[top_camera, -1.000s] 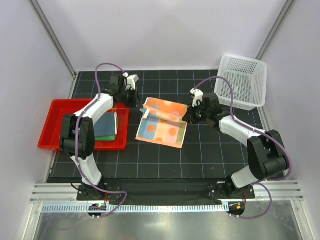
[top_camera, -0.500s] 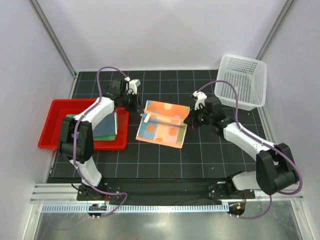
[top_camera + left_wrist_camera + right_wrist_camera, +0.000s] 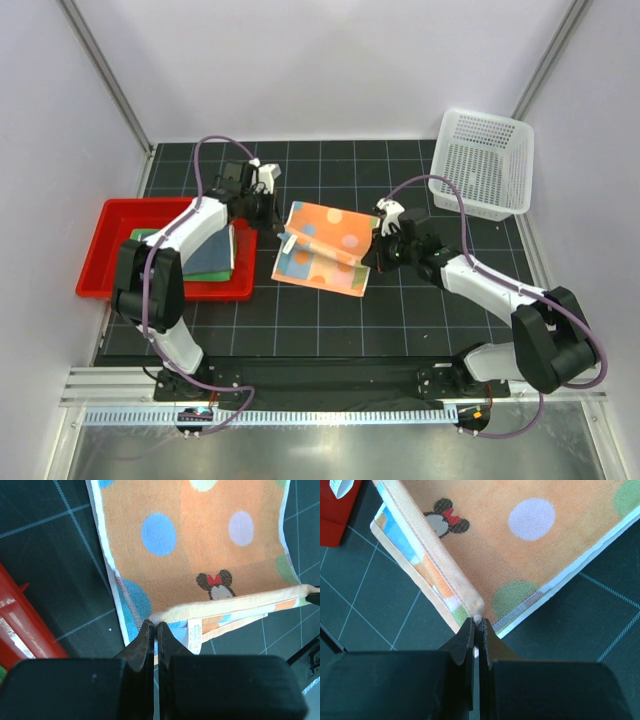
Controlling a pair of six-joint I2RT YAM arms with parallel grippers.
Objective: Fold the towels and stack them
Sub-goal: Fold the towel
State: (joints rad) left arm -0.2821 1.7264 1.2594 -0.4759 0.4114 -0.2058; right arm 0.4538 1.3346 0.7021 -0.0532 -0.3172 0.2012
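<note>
1. I see a red plastic tray (image 3: 95, 262) with a raised rim at the left of the table; its left side reaches past the mat's edge; one red corner shows in my left wrist view.
2. A white mesh plastic basket (image 3: 500, 190) stands upright at the far right corner, well apart from the tray.
3. A black mat with a pale grid (image 3: 320, 320) lies under both; a ribbed aluminium rail (image 3: 330, 385) runs along its near edge.

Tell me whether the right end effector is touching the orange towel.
Touching. The right wrist view shows the right end effector pinched on a folded corner of the orange towel.
</note>
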